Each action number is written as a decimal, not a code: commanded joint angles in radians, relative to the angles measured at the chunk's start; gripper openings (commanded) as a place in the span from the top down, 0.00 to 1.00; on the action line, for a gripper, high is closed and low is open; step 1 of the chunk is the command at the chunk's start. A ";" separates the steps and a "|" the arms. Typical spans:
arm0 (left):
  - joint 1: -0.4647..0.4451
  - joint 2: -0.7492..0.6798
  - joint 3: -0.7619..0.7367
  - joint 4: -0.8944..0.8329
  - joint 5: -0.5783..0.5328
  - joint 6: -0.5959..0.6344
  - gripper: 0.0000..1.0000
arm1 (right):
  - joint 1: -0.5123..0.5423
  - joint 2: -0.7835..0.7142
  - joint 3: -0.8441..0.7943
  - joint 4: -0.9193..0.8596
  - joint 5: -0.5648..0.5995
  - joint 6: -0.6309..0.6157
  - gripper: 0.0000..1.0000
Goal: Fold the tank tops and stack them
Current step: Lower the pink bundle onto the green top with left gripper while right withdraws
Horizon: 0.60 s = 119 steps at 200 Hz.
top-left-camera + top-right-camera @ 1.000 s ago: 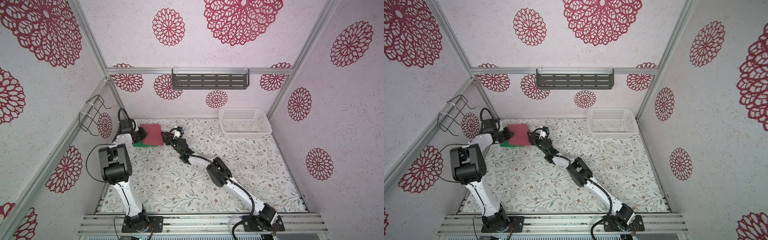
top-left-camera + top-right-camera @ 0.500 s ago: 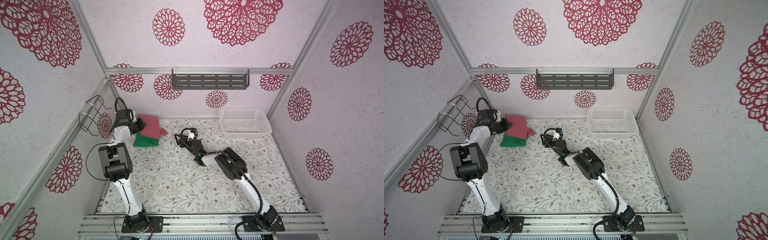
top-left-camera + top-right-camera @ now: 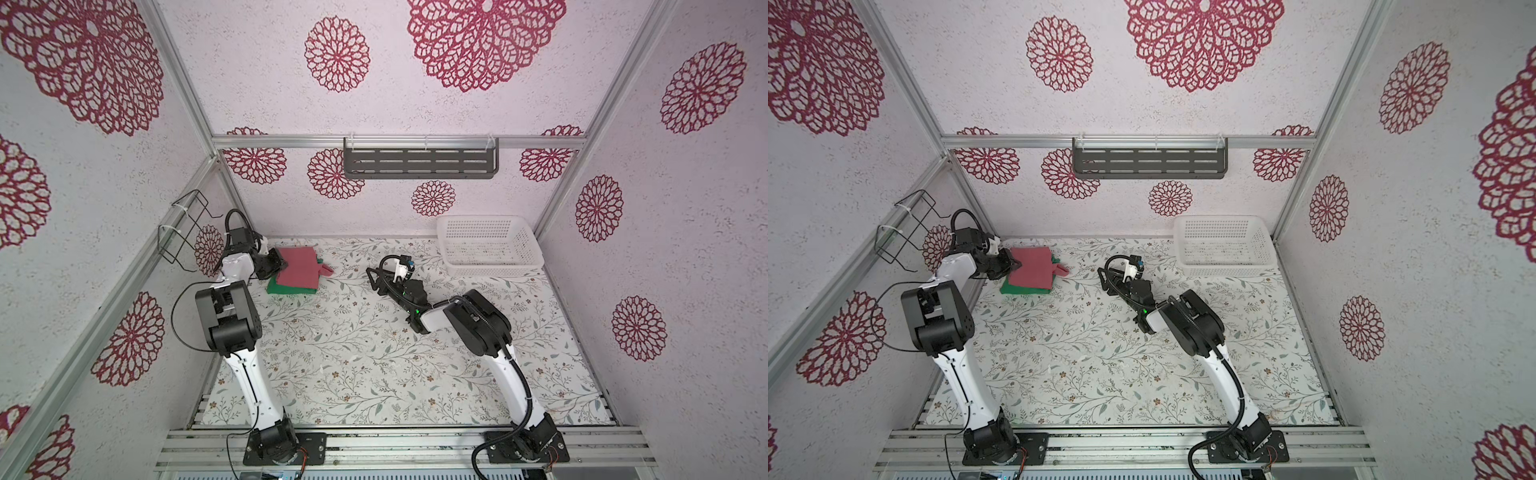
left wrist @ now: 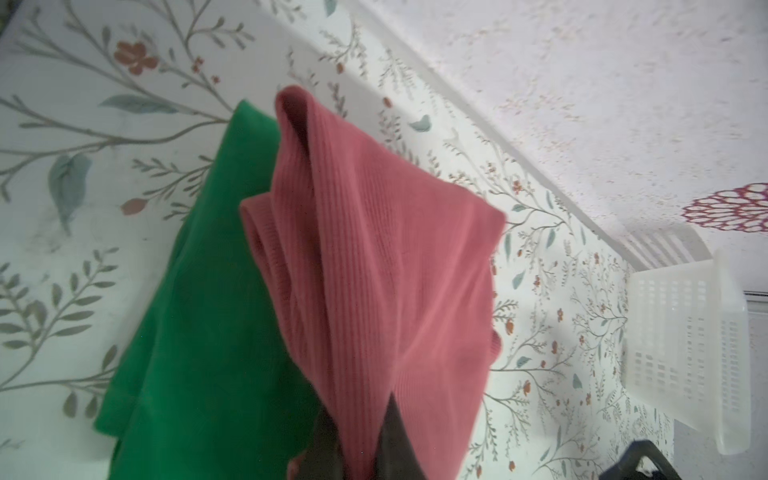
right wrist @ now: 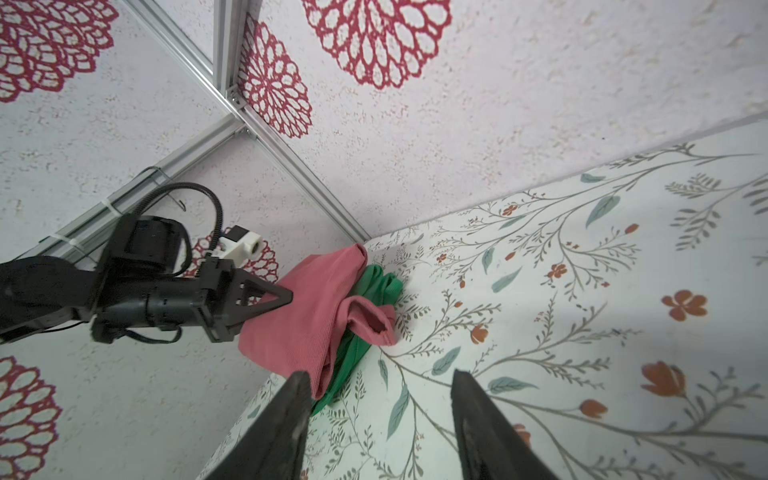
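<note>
The left gripper (image 5: 288, 296) is pinching an edge of the pinkish-red tank top (image 3: 297, 269), holding that side raised over the green tank top (image 3: 286, 289) in the table's (image 3: 353, 357) far-left corner, prob. to square it on the stack. The right gripper (image 5: 379, 379) is hovering mid-table w/ jaws spread & empty, well apart from the pile, likely leaving the left arm room.

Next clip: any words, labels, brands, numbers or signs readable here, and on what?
None can be read.
The pink tank top, green tank top, white basket and grey wall shelf are plain.
The walls and table cover carry only flower patterns.
Any marking on the arms is too small to tell.
</note>
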 commanded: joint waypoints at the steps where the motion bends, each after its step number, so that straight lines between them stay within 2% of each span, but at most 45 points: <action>1: 0.023 0.045 0.033 -0.018 0.020 0.042 1.00 | -0.021 -0.095 -0.020 0.087 -0.030 -0.032 0.43; 12: 0.033 0.058 0.037 -0.017 0.015 0.042 1.00 | -0.026 -0.099 -0.023 0.069 -0.039 -0.022 0.43; 20: 0.039 0.061 0.040 -0.017 0.019 0.044 0.85 | -0.031 -0.100 -0.017 0.033 -0.049 -0.002 0.42; 39: 0.045 0.047 0.047 -0.029 0.007 0.053 0.59 | -0.036 -0.100 -0.017 0.016 -0.064 0.017 0.42; 52: 0.046 0.023 0.050 -0.036 -0.017 0.064 0.37 | -0.036 -0.108 -0.030 0.016 -0.072 0.024 0.39; 69: 0.046 -0.017 0.061 -0.065 -0.061 0.079 0.17 | -0.036 -0.146 -0.061 -0.010 -0.075 0.016 0.36; 90: 0.041 -0.091 0.065 -0.102 -0.143 0.081 0.13 | -0.035 -0.230 -0.086 -0.146 -0.071 -0.015 0.35; 119: -0.012 -0.233 -0.005 -0.121 -0.319 0.091 0.15 | -0.033 -0.358 -0.098 -0.428 -0.049 -0.092 0.33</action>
